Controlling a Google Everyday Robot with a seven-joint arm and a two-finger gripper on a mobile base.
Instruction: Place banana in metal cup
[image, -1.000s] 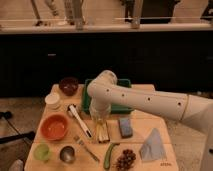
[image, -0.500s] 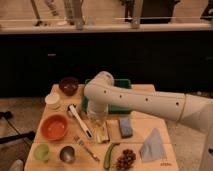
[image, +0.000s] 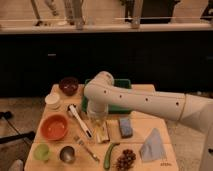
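The gripper hangs closed over the middle of the table, right above the banana, probably clamped on it, though the view is poor. The metal cup waits near-left, beside the green cup.

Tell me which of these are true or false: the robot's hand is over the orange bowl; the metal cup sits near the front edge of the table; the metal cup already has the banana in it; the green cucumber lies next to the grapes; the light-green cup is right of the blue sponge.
1. False. The hand is above the middle of the table, at the banana, right of the orange bowl.
2. True. The metal cup sits there.
3. False. The banana lies mid-table.
4. True. The cucumber lies left of the grapes.
5. False. The light-green cup is far left of the sponge.
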